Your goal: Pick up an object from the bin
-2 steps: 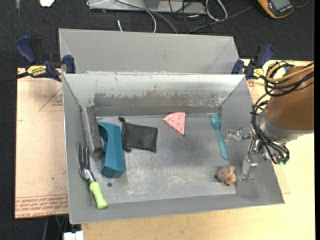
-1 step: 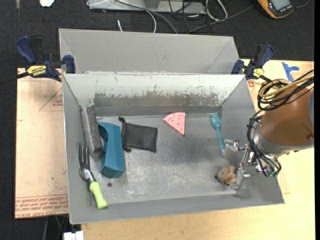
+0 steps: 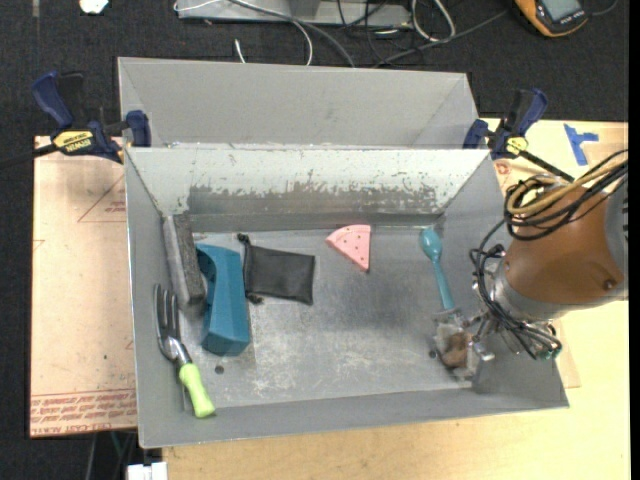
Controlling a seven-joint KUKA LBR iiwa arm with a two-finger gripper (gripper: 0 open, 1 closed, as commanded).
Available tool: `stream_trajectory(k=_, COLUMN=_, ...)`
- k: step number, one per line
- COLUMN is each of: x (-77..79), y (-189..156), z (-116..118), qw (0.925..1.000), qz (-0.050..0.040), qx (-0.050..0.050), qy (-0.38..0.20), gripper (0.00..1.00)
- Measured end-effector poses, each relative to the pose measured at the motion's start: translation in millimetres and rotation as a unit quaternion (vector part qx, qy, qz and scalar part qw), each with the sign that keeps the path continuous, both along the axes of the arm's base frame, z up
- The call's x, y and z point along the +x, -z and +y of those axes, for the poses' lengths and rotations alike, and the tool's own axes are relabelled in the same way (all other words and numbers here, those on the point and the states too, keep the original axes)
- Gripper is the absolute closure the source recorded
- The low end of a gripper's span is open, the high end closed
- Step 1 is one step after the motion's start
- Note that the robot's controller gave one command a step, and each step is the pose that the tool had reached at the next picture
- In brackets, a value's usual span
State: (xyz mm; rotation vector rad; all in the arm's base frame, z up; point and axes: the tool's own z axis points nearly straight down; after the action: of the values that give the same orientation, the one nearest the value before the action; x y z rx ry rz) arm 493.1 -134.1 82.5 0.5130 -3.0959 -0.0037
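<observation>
claw (image 3: 458, 348) in bin (image 3: 330, 393) corner, teal spoon (image 3: 436, 263) near

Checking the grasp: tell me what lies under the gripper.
Under the gripper, by the right wall of the bin, a small brownish thing shows, kind unclear. The teal spoon ends just beside it. The arm covers the floor beyond.

Spoon (image 3: 436, 263) right of wedge (image 3: 352, 245) — fork (image 3: 178, 353), block (image 3: 225, 301), pouch (image 3: 280, 274) at left.
</observation>
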Motion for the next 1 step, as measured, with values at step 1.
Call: stream_trajectory(k=1, x=-0.1, y=0.0, z=0.1, qw=1.0000, qz=0.0002, qx=0.000, qy=0.000, gripper=1.00)
